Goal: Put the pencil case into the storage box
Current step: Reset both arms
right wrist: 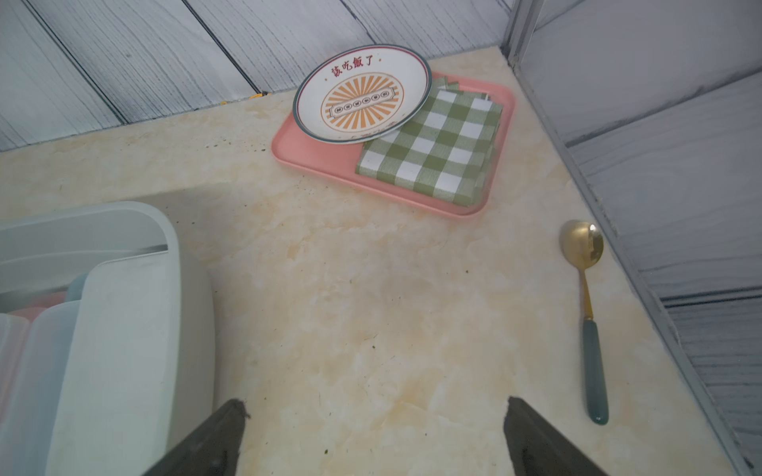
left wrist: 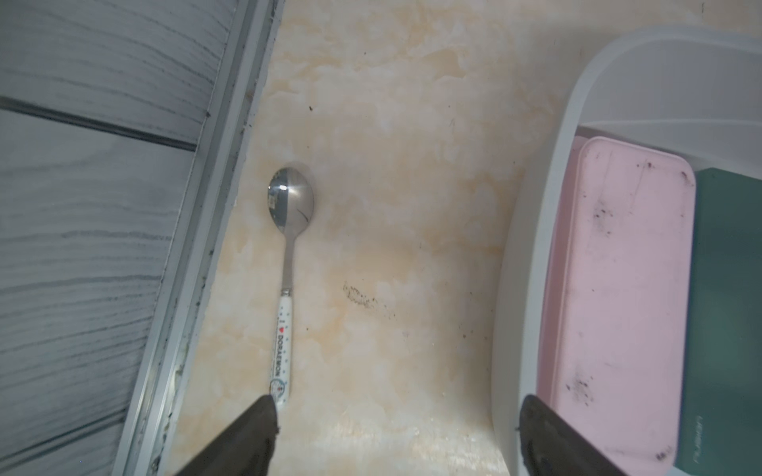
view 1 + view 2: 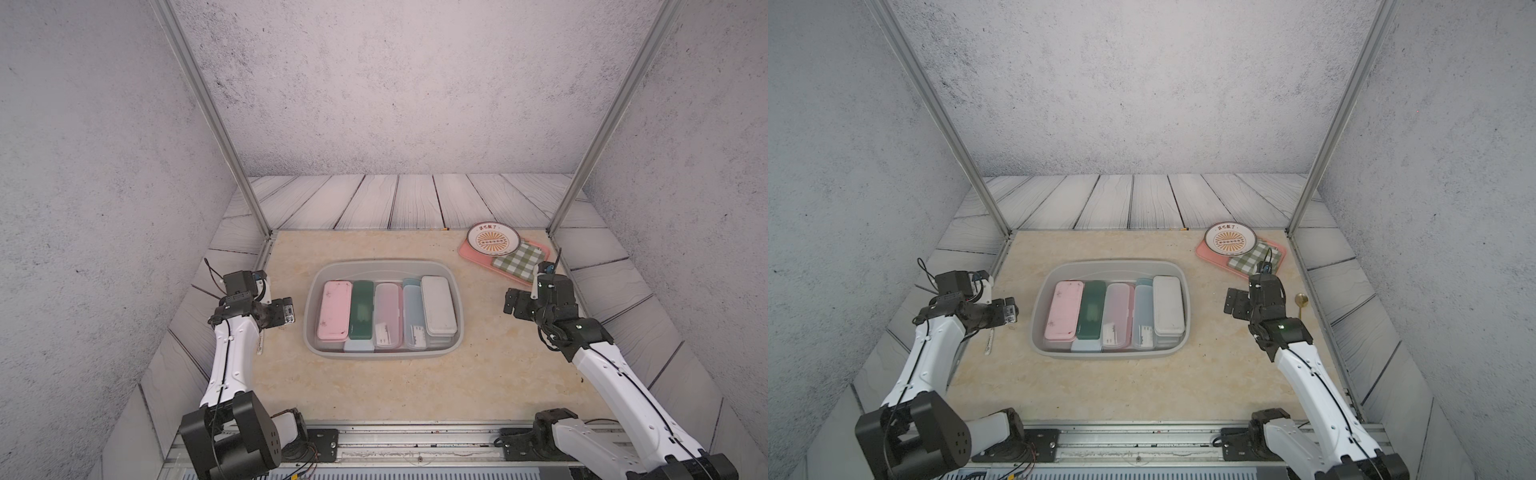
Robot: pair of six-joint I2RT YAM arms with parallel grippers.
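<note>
Filling storage box (image 3: pixel 386 354): stacked pencil cases (image 3: pixel 438 305)

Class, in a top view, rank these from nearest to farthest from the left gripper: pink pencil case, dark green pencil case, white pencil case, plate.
From the left gripper:
1. Pink pencil case, left end of the storage box.
2. Dark green pencil case, beside it.
3. White pencil case, box's right end.
4. Plate, far right corner.

Marbled table (image 3: pixel 374 386): storage box (image 3: pixel 382 353), tray (image 1: pixel 313 160), spoons (image 2: pixel 290 202) (image 1: pixel 581 243)
</note>
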